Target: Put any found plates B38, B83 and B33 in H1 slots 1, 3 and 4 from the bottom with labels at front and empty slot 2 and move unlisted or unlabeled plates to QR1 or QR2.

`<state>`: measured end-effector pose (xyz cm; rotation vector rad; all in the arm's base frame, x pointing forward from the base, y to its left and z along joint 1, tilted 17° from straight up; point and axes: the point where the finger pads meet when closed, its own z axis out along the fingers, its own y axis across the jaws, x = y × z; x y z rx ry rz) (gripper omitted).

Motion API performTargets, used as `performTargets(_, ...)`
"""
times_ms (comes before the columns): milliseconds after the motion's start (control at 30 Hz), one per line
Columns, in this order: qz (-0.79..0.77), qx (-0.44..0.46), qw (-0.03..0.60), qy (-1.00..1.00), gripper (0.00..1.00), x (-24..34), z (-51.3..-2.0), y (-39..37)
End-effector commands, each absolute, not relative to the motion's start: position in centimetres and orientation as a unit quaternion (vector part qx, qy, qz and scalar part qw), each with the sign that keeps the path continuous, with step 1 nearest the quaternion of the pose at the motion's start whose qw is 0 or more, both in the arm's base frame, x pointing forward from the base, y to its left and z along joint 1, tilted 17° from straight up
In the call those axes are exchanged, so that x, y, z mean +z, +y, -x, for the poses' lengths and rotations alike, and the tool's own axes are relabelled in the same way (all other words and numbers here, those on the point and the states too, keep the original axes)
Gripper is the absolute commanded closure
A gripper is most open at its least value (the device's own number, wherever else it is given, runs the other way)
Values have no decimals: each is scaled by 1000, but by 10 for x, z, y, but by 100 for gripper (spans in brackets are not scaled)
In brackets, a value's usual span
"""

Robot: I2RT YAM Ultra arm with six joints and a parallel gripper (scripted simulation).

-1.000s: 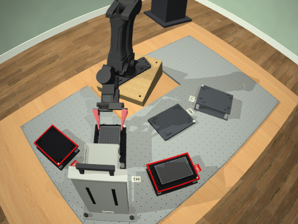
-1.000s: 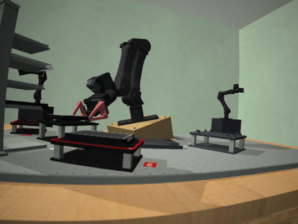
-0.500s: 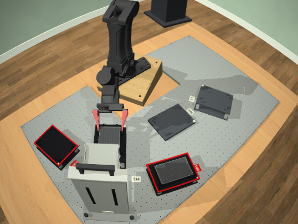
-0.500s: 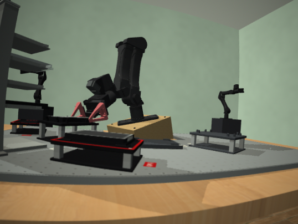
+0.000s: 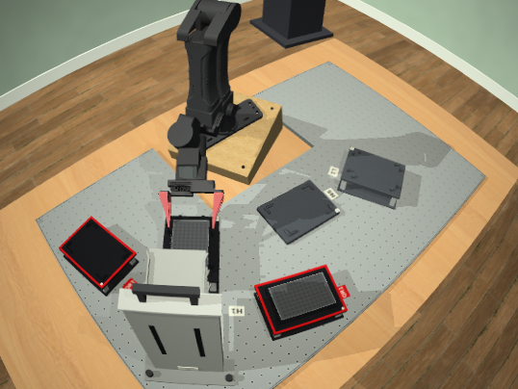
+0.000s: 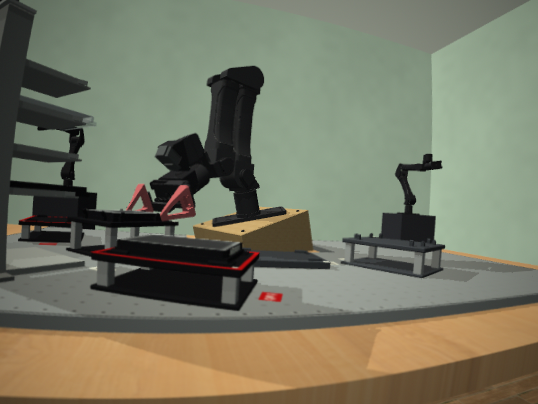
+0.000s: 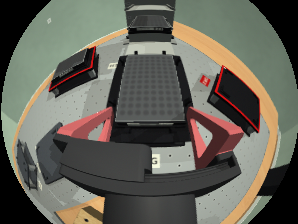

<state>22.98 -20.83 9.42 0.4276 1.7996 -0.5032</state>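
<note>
Tool [image 5: 191, 212] fully spread, gripping nothing; its red fingers [image 5: 165, 208] flank the near end of a grey well plate [image 5: 190, 234]. That plate rests on the nest fronting hotel H1 [image 5: 173, 332]. Second plate [image 5: 301, 295] occupies a red-bordered nest [image 5: 264, 308] on the bench [image 5: 409, 241].

We are looking at our arm [image 5: 208, 63], a matte black build of blocky, rounded links on a flat black base plate [image 5: 253, 110]; our gripper [image 5: 192, 212] is showing two coral-pink triangular fingers [image 6: 176, 204] under a black crossbar.
</note>
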Motion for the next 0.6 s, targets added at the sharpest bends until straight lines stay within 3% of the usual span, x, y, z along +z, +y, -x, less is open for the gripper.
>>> performTargets(0,-182,-216,576,767,0,95,-230,-209)
performTargets(567,-182,-216,576,767,0,103,-228,-206)
